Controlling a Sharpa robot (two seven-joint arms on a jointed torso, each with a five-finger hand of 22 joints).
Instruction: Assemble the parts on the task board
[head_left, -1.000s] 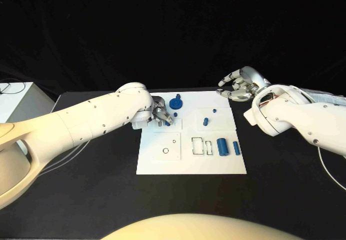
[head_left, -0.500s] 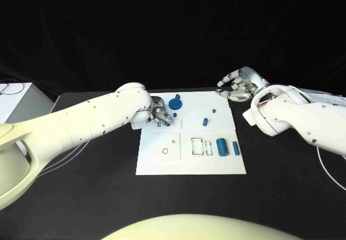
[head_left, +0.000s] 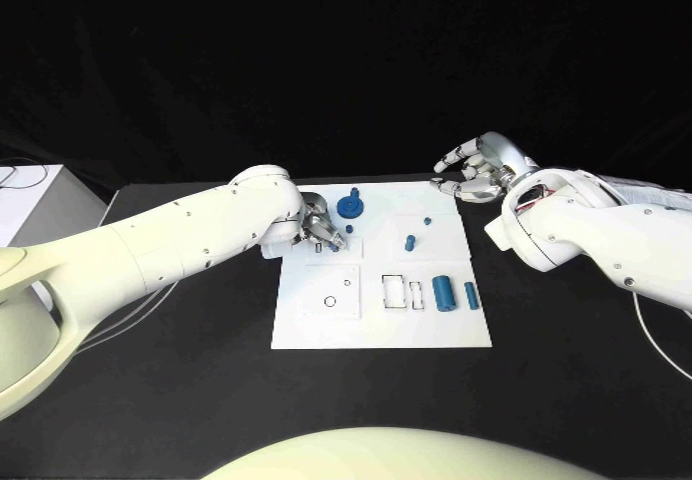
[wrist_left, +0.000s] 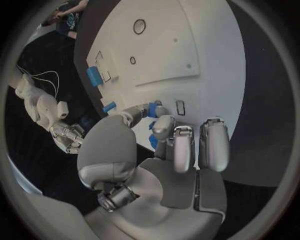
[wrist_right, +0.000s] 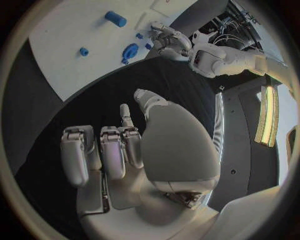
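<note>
The white task board (head_left: 382, 320) lies mid-table. My left hand (head_left: 320, 228) hovers over its far left corner and pinches a small blue part (wrist_left: 152, 108) between thumb and a finger. Just beyond it stands a blue gear-like part (head_left: 351, 208), with a tiny blue piece (head_left: 349, 229) beside the fingertips. A short blue peg (head_left: 411, 241) lies mid-board, and a thick blue cylinder (head_left: 444, 293) and a slim one (head_left: 470, 294) lie at the right. My right hand (head_left: 476, 170) hangs off the board's far right corner, fingers loosely curled, holding nothing.
A white box (head_left: 36, 205) with cables stands at the table's left edge. The board has a round hole (head_left: 332, 301) and rectangular slots (head_left: 397, 290) in its near half. Black tabletop surrounds the board on every side.
</note>
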